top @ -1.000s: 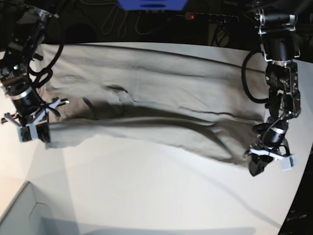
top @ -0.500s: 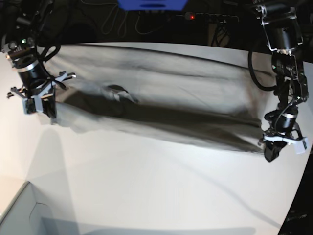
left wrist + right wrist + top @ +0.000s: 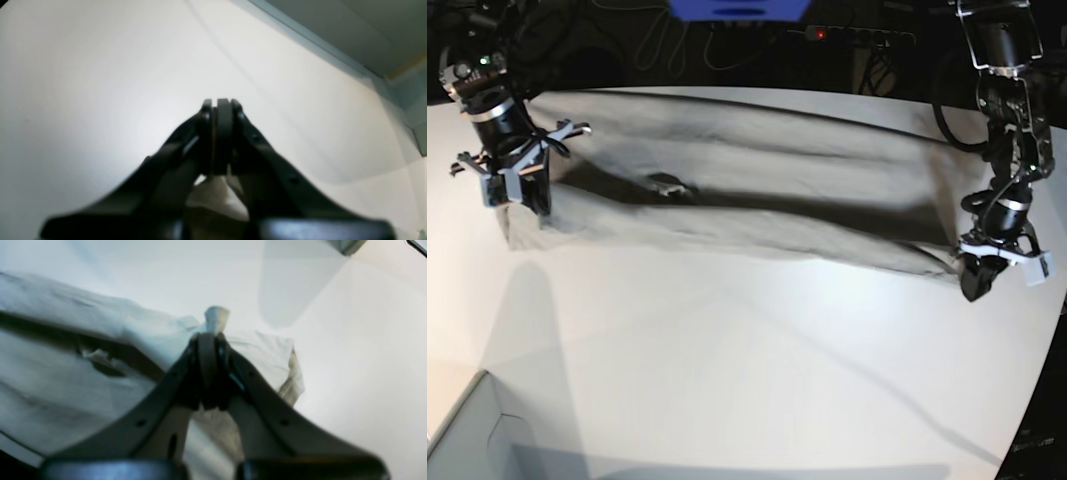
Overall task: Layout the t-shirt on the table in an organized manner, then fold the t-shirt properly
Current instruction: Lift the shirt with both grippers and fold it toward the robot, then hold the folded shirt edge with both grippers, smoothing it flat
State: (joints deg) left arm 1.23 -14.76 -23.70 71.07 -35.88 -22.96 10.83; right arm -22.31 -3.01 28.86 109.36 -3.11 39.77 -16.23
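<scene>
The light grey-beige t-shirt [image 3: 747,190] is stretched across the far part of the white table [image 3: 727,360], its near edge held up between both grippers. My right gripper [image 3: 515,200] at the left is shut on the shirt's left corner; in the right wrist view cloth [image 3: 100,340] pokes out past the shut gripper [image 3: 209,340]. My left gripper [image 3: 977,280] at the right is shut on the shirt's right corner; in the left wrist view a bit of cloth [image 3: 213,196] shows behind the shut gripper [image 3: 220,106].
A pale box corner [image 3: 467,440] sits at the near left. The table's curved edge [image 3: 1027,400] runs down the right. Dark cables and a power strip [image 3: 857,35] lie behind the table.
Both grippers have moved toward the far side of the table, carrying the shirt's near edge with them. The fold has become narrower and tauter.
</scene>
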